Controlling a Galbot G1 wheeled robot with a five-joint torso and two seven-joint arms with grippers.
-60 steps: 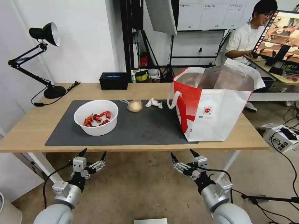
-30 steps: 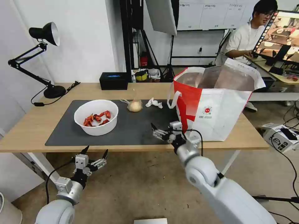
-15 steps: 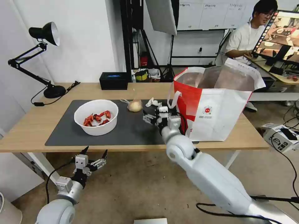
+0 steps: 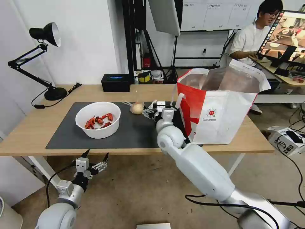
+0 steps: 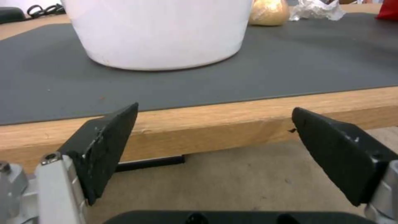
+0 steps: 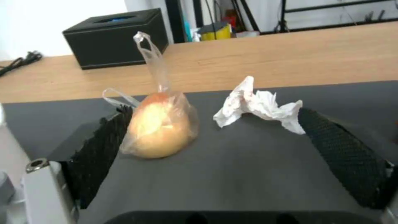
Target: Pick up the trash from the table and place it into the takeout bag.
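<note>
The trash lies on the dark mat [image 4: 136, 133] of the table [image 4: 31, 130]. It is a white bowl [image 4: 98, 119] of red crayfish shells, a small clear bag with a beige lump [image 4: 137, 108] and a crumpled white tissue [image 6: 259, 105]. My right gripper [image 4: 152, 112] hovers open just above the mat. The bagged lump [image 6: 159, 129] sits by one of its fingers and the tissue by the other. The takeout bag [image 4: 219, 108] stands open to the right of it. My left gripper [image 4: 96, 155] hangs open below the table's front edge, facing the bowl [image 5: 157, 31].
A black tissue box [image 4: 116, 82] sits at the table's back edge. A black desk lamp [image 4: 55, 93] with its cable stands at the far left. A person sits at a desk behind the bag. Cables lie on the floor at the right.
My right arm has risen from below the table edge and reached forward over the mat to the tissue and the bagged lump. The left arm has barely moved.
</note>
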